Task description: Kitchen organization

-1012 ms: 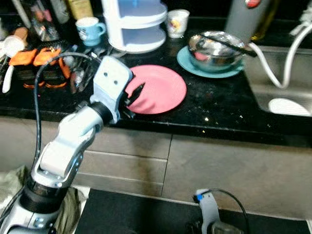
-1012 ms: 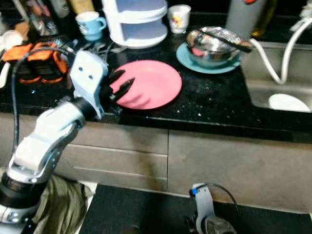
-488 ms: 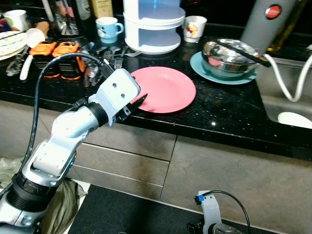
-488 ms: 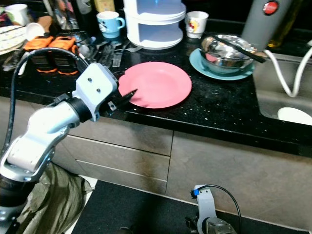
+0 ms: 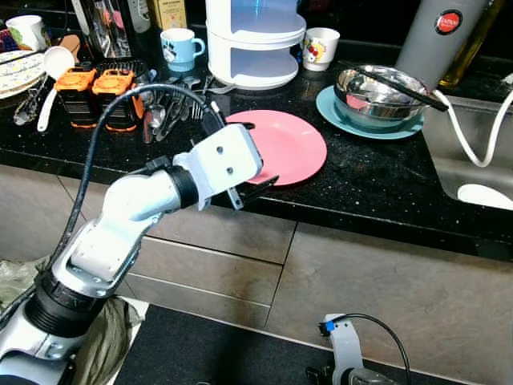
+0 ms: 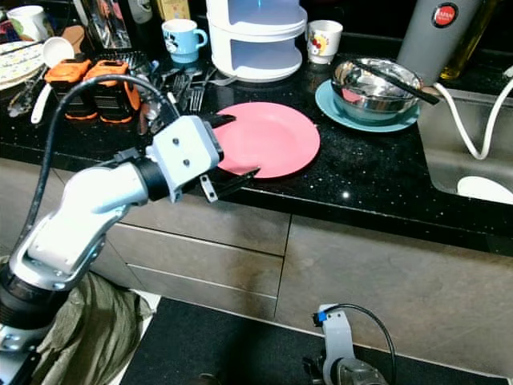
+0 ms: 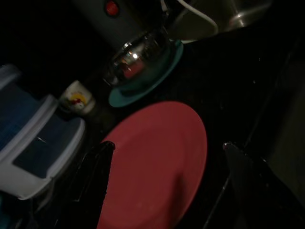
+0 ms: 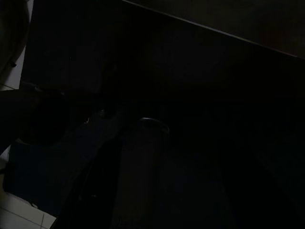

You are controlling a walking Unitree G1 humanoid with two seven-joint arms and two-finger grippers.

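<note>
Cutlery (image 5: 164, 112) and white tiered container (image 5: 255, 40) flank pink plate (image 5: 288, 144) behind left pincer (image 5: 248, 152).

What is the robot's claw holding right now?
Nothing yet. The left claw is open, its fingers hovering above the near-left edge of the pink plate, which lies flat on the black counter. The right claw hangs idle.

Both head views are bright and sharp, lit from above: glare spots gleam on the steel bowl (image 5: 378, 90) and speckle the black countertop (image 5: 377, 184). The left wrist view is dim and soft-focused; the right wrist view is almost black.
</note>
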